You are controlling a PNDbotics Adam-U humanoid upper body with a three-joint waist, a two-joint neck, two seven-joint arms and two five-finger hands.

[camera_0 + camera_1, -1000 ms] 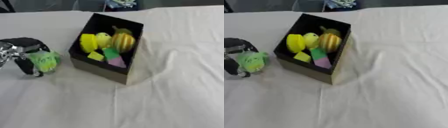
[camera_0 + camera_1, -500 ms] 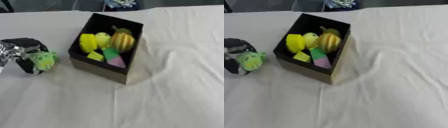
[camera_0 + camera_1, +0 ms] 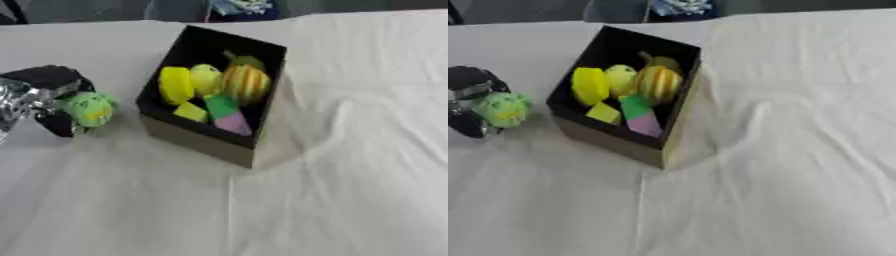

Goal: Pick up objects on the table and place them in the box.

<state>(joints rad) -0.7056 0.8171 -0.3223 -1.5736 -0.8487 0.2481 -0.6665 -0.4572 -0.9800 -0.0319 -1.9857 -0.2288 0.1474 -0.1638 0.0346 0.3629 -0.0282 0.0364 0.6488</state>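
Holding a small green object (image 3: 87,109) in the left robot hand (image 3: 48,97), fingers curled round it, just left of the box (image 3: 210,142) and low over the white-covered bench (image 3: 350,175). No right robot hand in either view.

Box open at the top, dark inside, already carrying a yellow piece (image 3: 175,85), a paler yellow-green round one (image 3: 206,79), a striped yellow-orange fruit shape (image 3: 245,84), a small yellow block (image 3: 190,112) and a green and pink piece (image 3: 227,112).

To finish the step cleanly: lift enough to clear the left wall of the box first (the wall stands between the object and the opening), then travel right until the green object hangs over the interior. Aim for the near-left part, above the small yellow block, or the far dark corner, where some room appears to remain. Lower before letting go, so as not to bounce off the rounded pieces. Avoid brushing the rim with the fingers, since the box looks light enough to slide on the cloth.
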